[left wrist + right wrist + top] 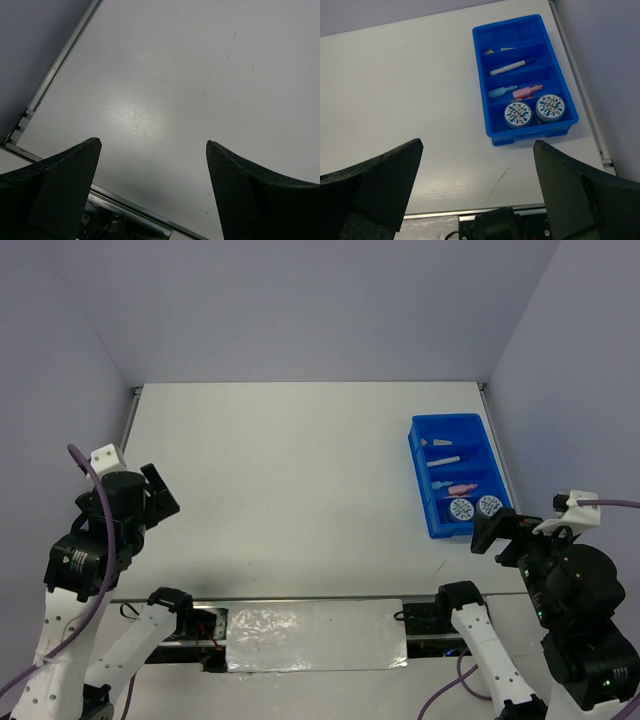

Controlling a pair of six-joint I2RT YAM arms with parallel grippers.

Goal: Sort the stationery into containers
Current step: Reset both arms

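while you scan the right wrist view, every piece you can spot already sits in the blue tray [481, 75] at upper right. the two patterned discs [518, 114] fill the lowest compartment. the light-blue clip [499, 91] and pink stick [526, 92] lie above them, then the marker pen [507, 67]. tan eraser blocks [490, 50] peek out at the top. no orange stick shows, so the sorting looks all but done. your left gripper [152, 144] is spread wide and empty over bare table [200, 75]. your right gripper [477, 144] is equally wide, holding nothing, well short of the tray.
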